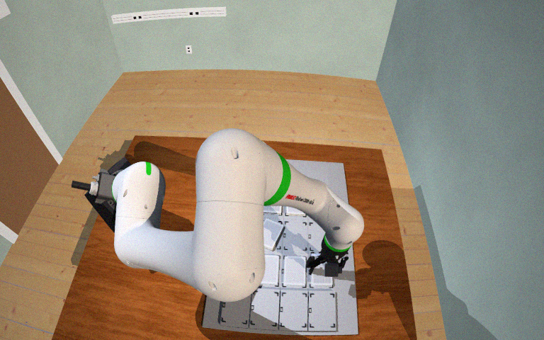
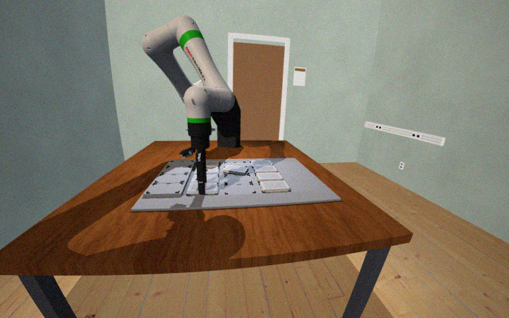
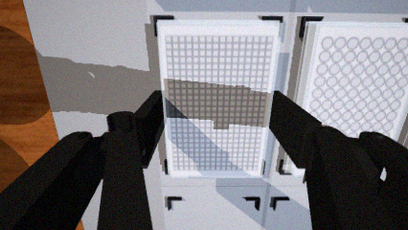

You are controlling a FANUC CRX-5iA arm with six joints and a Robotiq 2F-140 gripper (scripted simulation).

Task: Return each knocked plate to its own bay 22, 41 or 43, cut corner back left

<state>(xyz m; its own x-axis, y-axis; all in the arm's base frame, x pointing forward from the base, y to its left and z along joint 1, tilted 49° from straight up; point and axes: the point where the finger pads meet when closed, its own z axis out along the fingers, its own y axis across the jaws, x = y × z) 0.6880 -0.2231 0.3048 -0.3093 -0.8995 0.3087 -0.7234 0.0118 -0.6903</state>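
The white, finely gridded 384-well plate (image 3: 219,96) lies between black corner pieces of a bay at the front edge of the flat grey deck (image 3: 91,43), its long sides squeezed between the two black fingers of the gripper (image 3: 217,126), which is clamped on it. In the wrist view the plate looks square to the brackets, with a band of shadow across its middle. Whether it rests fully on the bay floor cannot be told. Just beside it, in the neighbouring bay, sits a white 96-well plate with round wells (image 3: 356,81). From above, another white plate (image 1: 273,234) lies skewed and tilted across the bay lines in the middle of the deck. The white arm with green bands (image 2: 195,67) reaches straight down from over the brown wooden table (image 2: 262,232).
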